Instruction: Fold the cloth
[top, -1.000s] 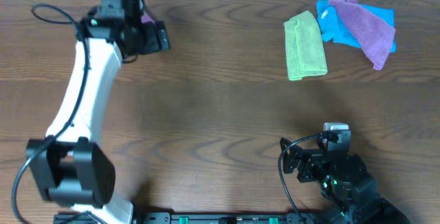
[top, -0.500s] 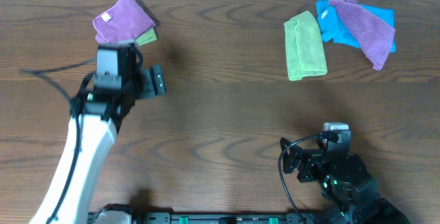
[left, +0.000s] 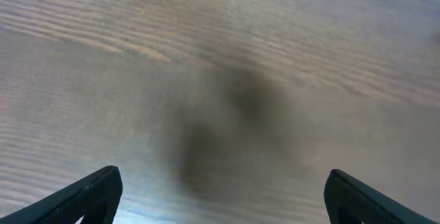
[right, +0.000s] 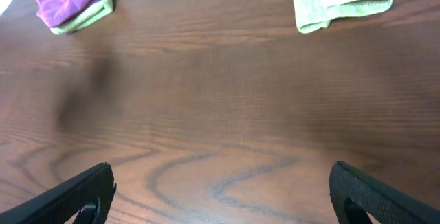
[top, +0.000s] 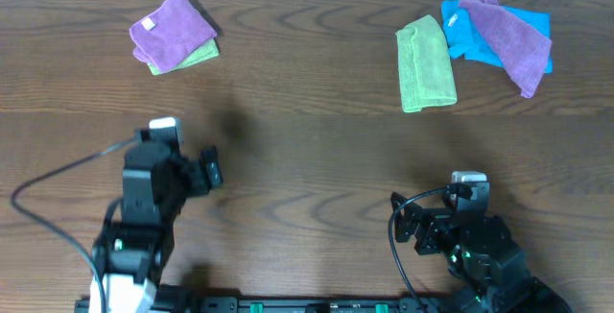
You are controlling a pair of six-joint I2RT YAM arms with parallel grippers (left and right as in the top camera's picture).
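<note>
Left tool (left: 223, 189) hangs wide apart above the desk (top: 307, 150), gripping nothing; my right tool (right: 220, 186) is just as wide and empty near the front edge. At the far left a folded purple cloth (top: 173, 27) lies on a lime cloth (top: 201, 56). Far right, a folded green cloth (top: 426, 63) sits beside a rumpled purple cloth (top: 513, 39) draped over a blue cloth (top: 475, 44)
</note>
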